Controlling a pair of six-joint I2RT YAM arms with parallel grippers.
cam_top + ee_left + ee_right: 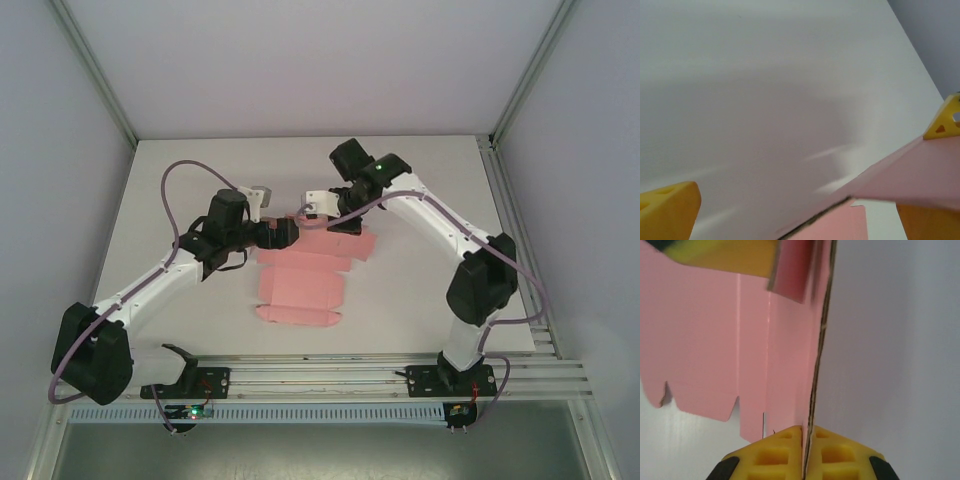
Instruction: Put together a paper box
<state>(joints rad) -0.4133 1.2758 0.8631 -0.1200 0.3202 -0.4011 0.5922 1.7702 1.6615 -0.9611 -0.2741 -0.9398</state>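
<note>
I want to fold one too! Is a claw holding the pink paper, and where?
The right claw pinches the paper box by one raised edge of the card. The left claw is open.

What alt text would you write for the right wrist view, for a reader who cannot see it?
Two yellow fingers of the right gripper, at the bottom, are shut on the edge of a pink card sheet. The sheet's thin edge runs up the middle, its notched flaps spread to the left, and a plain pale surface lies to the right.
</note>
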